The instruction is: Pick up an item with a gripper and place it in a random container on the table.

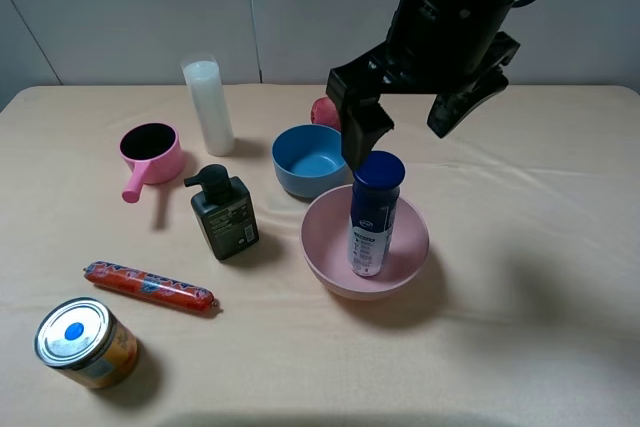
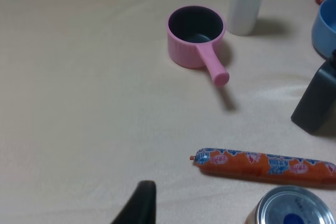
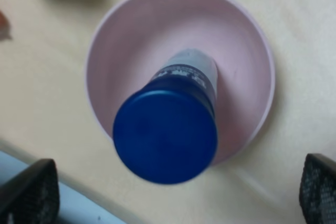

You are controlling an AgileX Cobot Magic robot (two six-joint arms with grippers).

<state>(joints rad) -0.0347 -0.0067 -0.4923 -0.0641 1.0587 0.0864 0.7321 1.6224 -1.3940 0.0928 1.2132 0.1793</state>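
Near container (image 1: 328,232): blue bowl (image 1: 310,159), pump bottle (image 1: 226,215)

Pale grey panelled wall (image 1: 130,7) with thin dark seams, perhaps cupboard doors, behind beige-clothed table (image 1: 560,347).

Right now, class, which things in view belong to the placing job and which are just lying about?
Job: blue-capped bottle, pink bowl, right gripper, table.
Lying about: blue bowl, pink pot, white cylinder, pump bottle, sausage, tin can.
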